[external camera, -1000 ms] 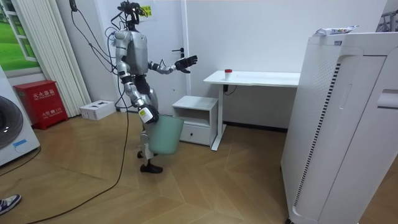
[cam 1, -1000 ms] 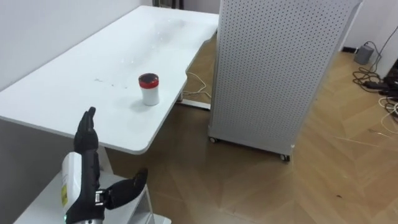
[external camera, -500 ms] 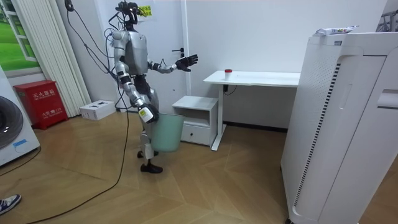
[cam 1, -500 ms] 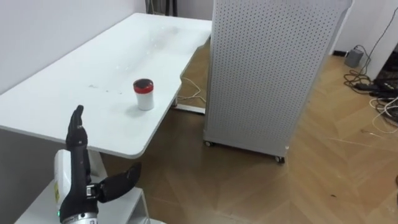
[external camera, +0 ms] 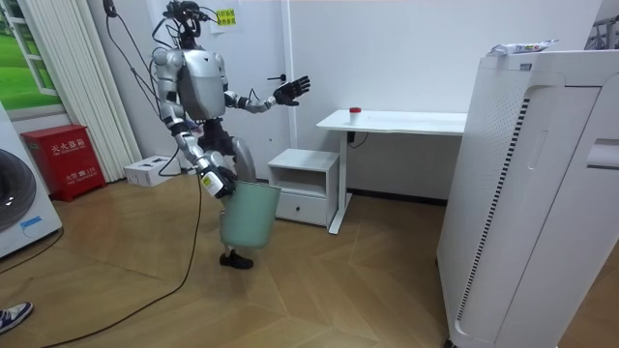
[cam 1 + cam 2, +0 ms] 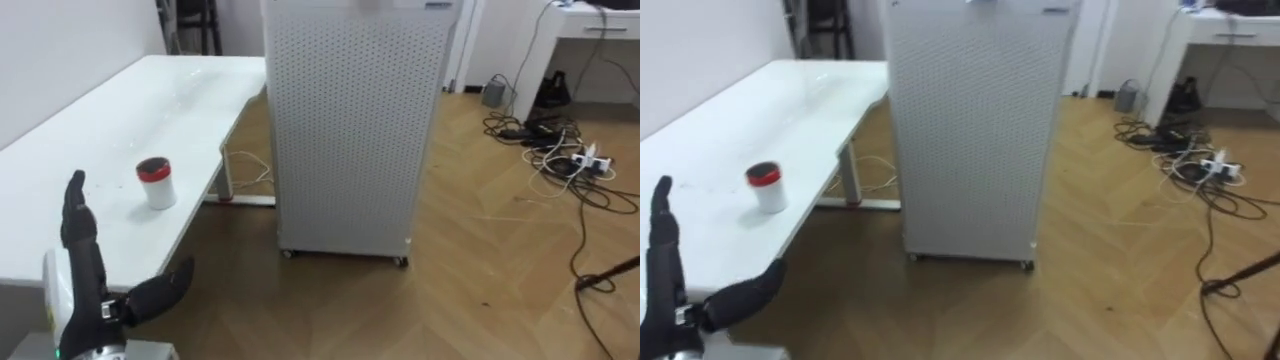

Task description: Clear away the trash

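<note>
On the white table (image 6: 120, 110), at one o'clock of your wide-open, empty left hand (image 6: 88, 285), stands the red-lidded cup (image 6: 156, 183): step closer before reaching, with your right hand (image 5: 213, 181) at the green bin (image 5: 247, 215), grip unreadable.

**Open hand before the table, cup near the edge**

The left hand (image 6: 90, 285) is raised at the lower left, fingers straight and pointing up, thumb spread to the side, holding nothing. Beyond it a white table (image 6: 110, 120) runs back along the wall. A white cup (image 6: 156, 183) with a red lid stands upright on the table near its front edge, apart from the hand. To the right of the table a tall perforated white cabinet (image 6: 350, 120) stands on small casters on the wood floor (image 6: 450, 300). Further right, cables (image 6: 540, 150) and a power strip (image 6: 583, 160) lie on the floor.
</note>
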